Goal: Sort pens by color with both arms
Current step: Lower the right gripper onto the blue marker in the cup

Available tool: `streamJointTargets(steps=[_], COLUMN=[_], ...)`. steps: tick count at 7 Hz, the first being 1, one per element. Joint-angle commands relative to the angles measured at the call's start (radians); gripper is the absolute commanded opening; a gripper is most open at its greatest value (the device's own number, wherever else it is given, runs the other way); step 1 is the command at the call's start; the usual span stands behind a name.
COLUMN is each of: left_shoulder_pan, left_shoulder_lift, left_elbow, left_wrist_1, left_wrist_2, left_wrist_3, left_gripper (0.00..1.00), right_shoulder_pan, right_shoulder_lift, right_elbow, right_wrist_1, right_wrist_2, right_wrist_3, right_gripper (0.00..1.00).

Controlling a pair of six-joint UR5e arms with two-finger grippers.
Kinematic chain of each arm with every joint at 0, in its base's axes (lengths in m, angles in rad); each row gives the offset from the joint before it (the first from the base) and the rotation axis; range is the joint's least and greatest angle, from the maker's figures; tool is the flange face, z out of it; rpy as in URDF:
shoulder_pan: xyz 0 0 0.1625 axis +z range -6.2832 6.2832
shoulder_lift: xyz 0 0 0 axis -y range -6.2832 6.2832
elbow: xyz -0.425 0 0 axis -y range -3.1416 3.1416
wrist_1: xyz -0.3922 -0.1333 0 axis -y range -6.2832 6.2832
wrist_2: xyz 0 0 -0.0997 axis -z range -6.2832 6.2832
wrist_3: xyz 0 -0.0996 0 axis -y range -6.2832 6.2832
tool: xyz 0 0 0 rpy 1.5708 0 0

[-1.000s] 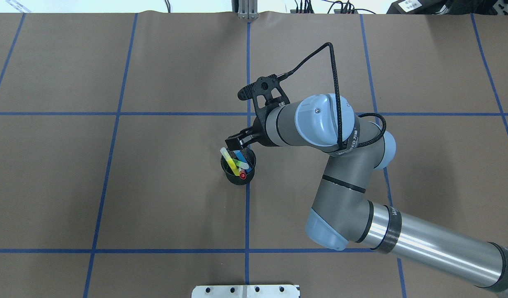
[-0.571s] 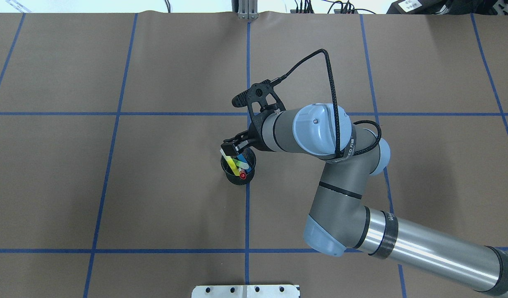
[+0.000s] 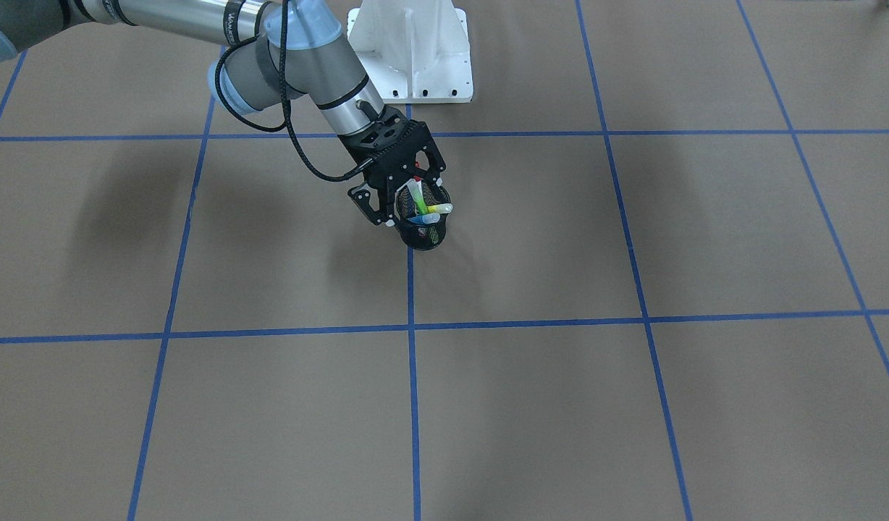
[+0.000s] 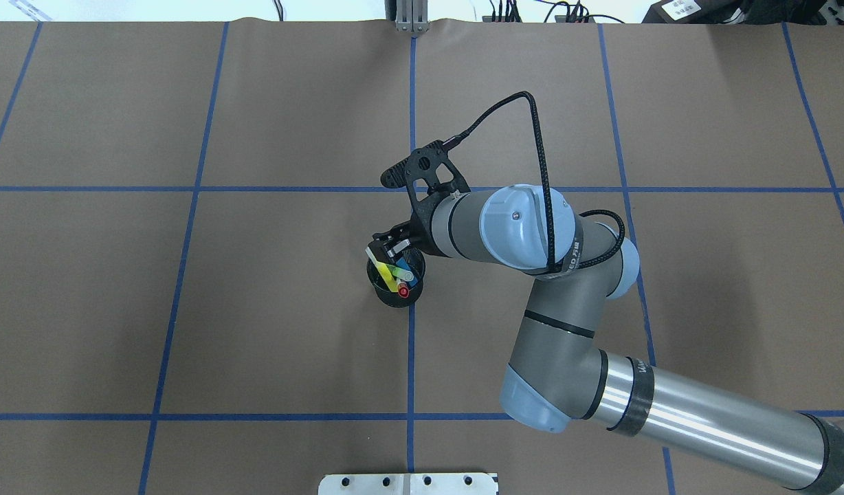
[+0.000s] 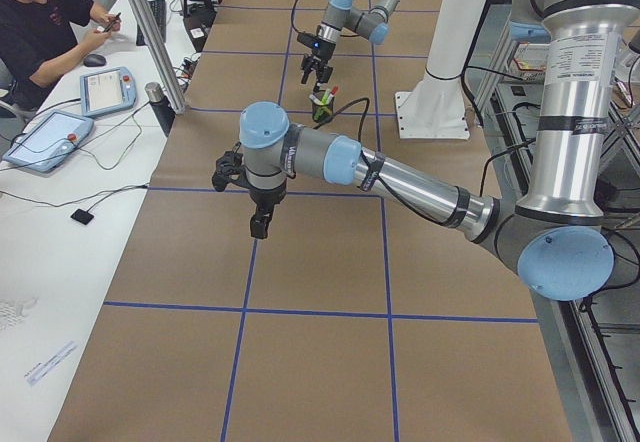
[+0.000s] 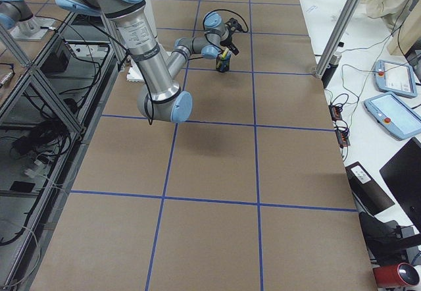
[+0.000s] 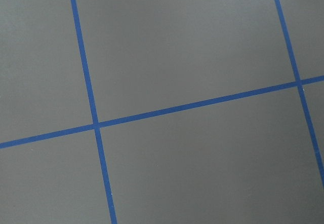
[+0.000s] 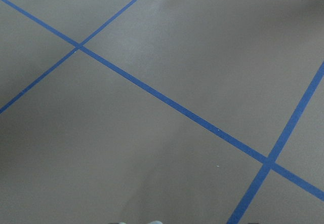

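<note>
A black mesh cup [image 4: 387, 297] [image 3: 423, 239] stands on the middle grid line and holds the pens. The yellow pen [image 4: 381, 265] [image 3: 440, 209] leans out over the rim. The green pen [image 4: 394, 279] [image 3: 420, 202], blue pen [image 4: 403, 267] and red-ended pen [image 4: 403, 292] stand beside it. My right gripper [image 4: 386, 247] [image 3: 405, 206] hangs open just over the cup's rim, fingers close to the pen tops; whether they touch is unclear. My left gripper [image 5: 258, 224] shows only in the left side view, pointing down over bare paper, and I cannot tell its state.
Brown paper with a blue tape grid [image 4: 195, 189] covers the table. The white pedestal base [image 3: 412, 51] stands behind the cup. A person sits at a side desk [image 5: 60, 132] with tablets. Both wrist views show only paper and tape lines.
My right gripper has barely moved and is still over the cup and pen tops. The pens and cup have not moved.
</note>
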Motion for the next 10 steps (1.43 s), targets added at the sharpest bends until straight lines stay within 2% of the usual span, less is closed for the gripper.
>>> streamJointTargets(steps=[1,8,10], left_shoulder_pan=[0.0,0.0,0.0], left_shoulder_lift=[0.0,0.0,0.0], left_elbow=[0.0,-0.002,0.0], left_wrist_1=[0.0,0.0,0.0], left_wrist_2=[0.0,0.0,0.0], left_wrist_3=[0.0,0.0,0.0], left_gripper=[0.99,0.99,0.99], right_shoulder_pan=[-0.03,-0.038,-0.038], right_shoulder_lift=[0.0,0.009,0.019], right_elbow=[-0.005,-0.03,-0.034], right_wrist_1=[0.005,0.007,0.007], right_wrist_2=[-0.034,-0.046,-0.046], right_wrist_3=[0.004,0.008,0.01], right_gripper=[0.73,0.63,0.63])
